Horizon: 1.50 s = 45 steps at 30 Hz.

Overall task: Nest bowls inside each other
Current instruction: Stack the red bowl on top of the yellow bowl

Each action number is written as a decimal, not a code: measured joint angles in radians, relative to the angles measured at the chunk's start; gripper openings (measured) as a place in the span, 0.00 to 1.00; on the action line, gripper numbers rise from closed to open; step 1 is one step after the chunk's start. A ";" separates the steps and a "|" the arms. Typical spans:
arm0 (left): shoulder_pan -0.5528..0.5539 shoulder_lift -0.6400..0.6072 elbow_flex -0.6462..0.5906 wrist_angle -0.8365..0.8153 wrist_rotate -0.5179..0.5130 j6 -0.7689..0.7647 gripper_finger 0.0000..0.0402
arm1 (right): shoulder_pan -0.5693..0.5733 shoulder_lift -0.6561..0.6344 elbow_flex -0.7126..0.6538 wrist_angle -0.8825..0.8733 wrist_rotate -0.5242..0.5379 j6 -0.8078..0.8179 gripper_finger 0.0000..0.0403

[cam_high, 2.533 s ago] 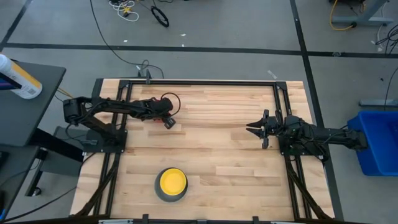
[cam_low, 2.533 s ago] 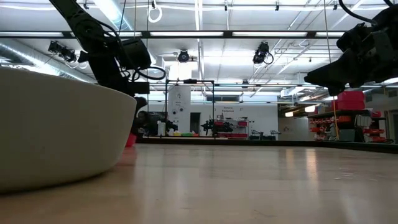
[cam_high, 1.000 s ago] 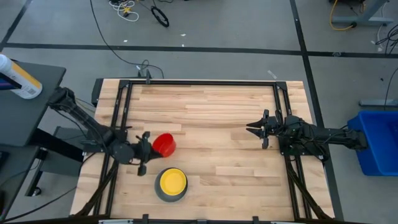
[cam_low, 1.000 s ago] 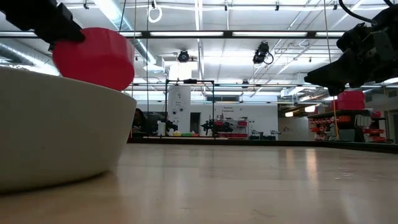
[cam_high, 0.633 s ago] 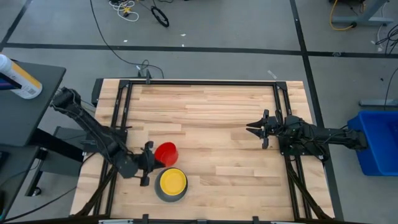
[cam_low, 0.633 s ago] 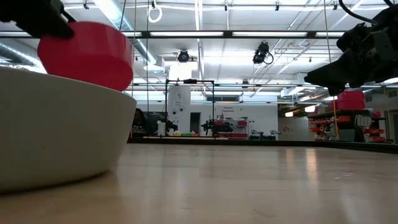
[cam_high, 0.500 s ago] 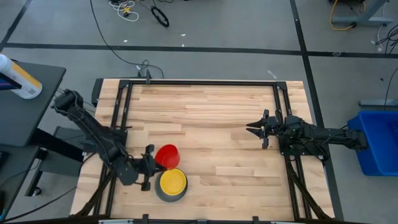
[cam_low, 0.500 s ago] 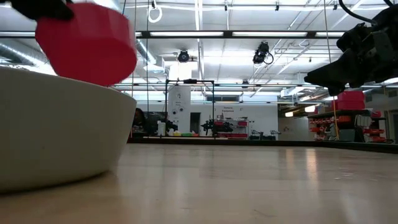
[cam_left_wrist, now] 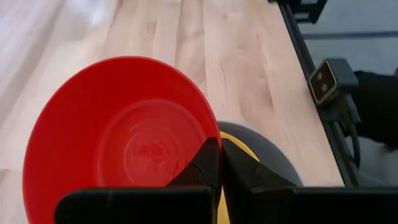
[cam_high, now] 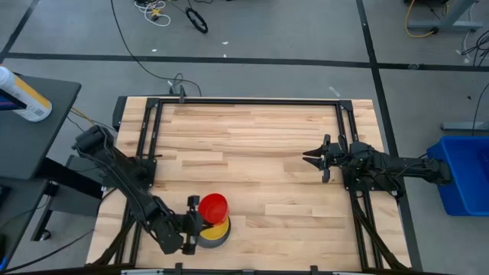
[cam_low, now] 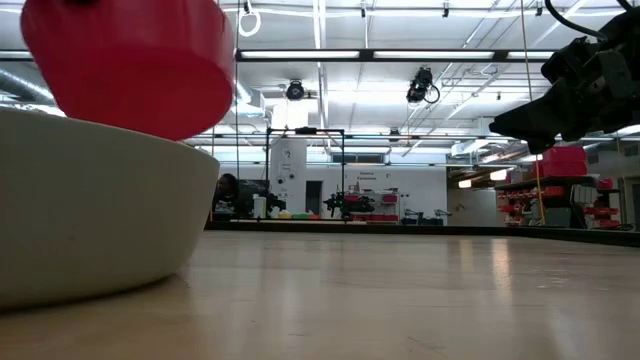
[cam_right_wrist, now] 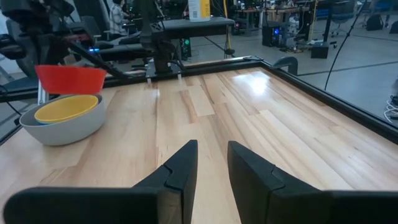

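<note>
A red bowl (cam_high: 213,206) hangs just above a yellow bowl (cam_right_wrist: 67,107), which sits inside a larger grey bowl (cam_high: 216,237) near the table's near edge. My left gripper (cam_high: 192,221) is shut on the red bowl, reaching in from the near left. In the low view the red bowl (cam_low: 130,60) shows above the grey bowl's wall (cam_low: 90,210). My right gripper (cam_high: 312,159) waits at the table's right side, open with nothing between its fingers (cam_right_wrist: 183,165). My left gripper pinches the red bowl's rim (cam_left_wrist: 214,138), one finger (cam_left_wrist: 205,165) inside the bowl and the other outside its wall. The fingers slant down from the table's near left. The bowl is lifted clear, opening up, over the yellow bowl.
A black metal frame (cam_high: 244,101) runs along the table's far, left and right edges. Bare wooden tabletop (cam_high: 260,153) lies between the two arms. A blue bin (cam_high: 466,176) stands on the floor beyond the right edge.
My left gripper has carried the red bowl toward the table's near edge and a little to the right, from beside the stack's far side to over the yellow bowl. The bowl has stayed lifted and opening up. The right arm has kept still.
</note>
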<state>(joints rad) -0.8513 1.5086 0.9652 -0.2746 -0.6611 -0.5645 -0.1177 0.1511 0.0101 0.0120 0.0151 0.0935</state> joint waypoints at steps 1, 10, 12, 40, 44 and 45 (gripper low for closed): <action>0.000 0.008 0.006 -0.006 0.008 -0.007 0.01 | 0.000 0.000 0.000 0.000 0.000 0.000 0.23; -0.014 0.016 0.009 -0.025 0.052 -0.106 0.01 | 0.000 0.000 0.000 0.000 0.000 0.000 0.23; -0.016 0.016 0.009 -0.027 0.061 -0.116 0.01 | 0.000 0.000 0.000 0.000 0.000 0.000 0.24; -0.018 0.081 0.009 -0.024 0.168 -0.188 0.01 | 0.000 0.000 0.000 0.000 0.000 0.000 0.24; -0.018 0.081 0.009 -0.026 0.167 -0.183 0.02 | 0.000 0.000 0.000 0.000 0.000 0.000 0.23; -0.017 0.081 0.009 -0.027 0.167 -0.183 0.02 | 0.000 0.000 0.000 0.000 0.000 0.000 0.24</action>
<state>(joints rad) -0.8678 1.5898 0.9741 -0.3016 -0.4938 -0.7475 -0.1181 0.1513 0.0099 0.0120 0.0151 0.0934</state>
